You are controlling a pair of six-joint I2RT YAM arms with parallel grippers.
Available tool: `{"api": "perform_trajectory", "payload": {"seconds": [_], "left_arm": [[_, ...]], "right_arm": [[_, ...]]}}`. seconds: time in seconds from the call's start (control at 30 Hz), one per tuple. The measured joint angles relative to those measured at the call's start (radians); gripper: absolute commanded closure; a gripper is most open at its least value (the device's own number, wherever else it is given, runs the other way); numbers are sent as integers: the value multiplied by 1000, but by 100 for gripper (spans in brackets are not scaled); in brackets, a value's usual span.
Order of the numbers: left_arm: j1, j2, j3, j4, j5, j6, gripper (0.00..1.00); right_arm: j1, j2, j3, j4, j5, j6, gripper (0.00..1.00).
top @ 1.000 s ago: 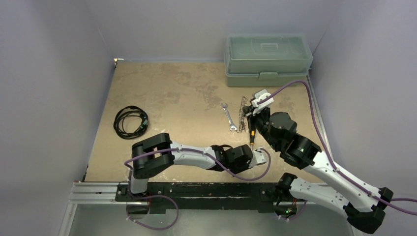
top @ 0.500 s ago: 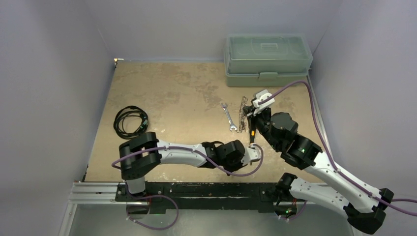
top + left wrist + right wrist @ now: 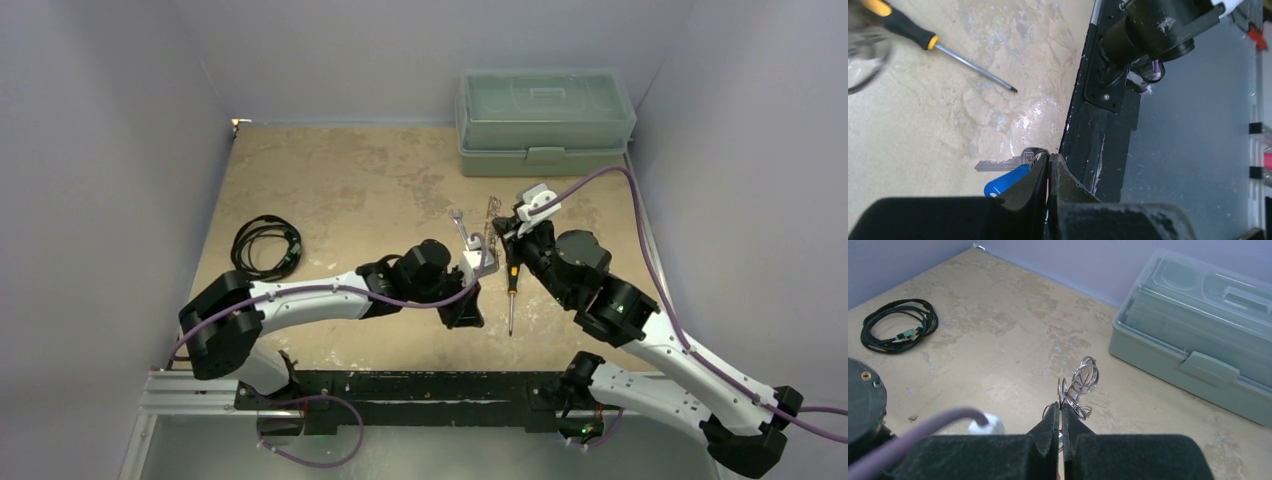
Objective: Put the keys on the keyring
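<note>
Tan table (image 3: 350, 180) with a green box (image 3: 545, 120) at the back right and a black cable (image 3: 265, 247) coiled on the left. The screwdriver (image 3: 511, 295) lies mid-table, wrench (image 3: 459, 222) just beyond it. Right gripper (image 3: 1060, 412) is clamped tight on the keyring (image 3: 1083, 377), its wire loops standing upright in front of the box. Left gripper (image 3: 1049, 167) is pinching the keys (image 3: 1007, 175), a silver one plus a blue tag, near the front rail (image 3: 1098, 145), apart from the keyring.

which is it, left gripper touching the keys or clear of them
Touching. The left wrist view shows the left gripper shut on the keys, pinching their small ring at its tips.
</note>
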Motion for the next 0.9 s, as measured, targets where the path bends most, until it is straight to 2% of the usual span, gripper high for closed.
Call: {"api": "perform_trajectory", "payload": {"seconds": [0.13,0.3,0.4,0.5,0.57,0.9], "left_arm": [[40,-27,-36,2,-7,-67,100],[44,-5,-63,-114,-136,-87,100],[44,16,-73,-167,-216,-92,88],[45,36,-76,-190,-261,-95,69],[45,43,-76,-195,-280,-97,61],[36,23,-76,-245,-380,-84,61]], "right_arm": [[0,0,0,0,-10,3,100],[0,2,0,0,-18,6,100],[0,5,0,0,-27,6,100],[0,13,0,0,-30,7,100],[0,15,-1,0,-30,7,100],[0,14,-2,0,-30,7,100]]}}
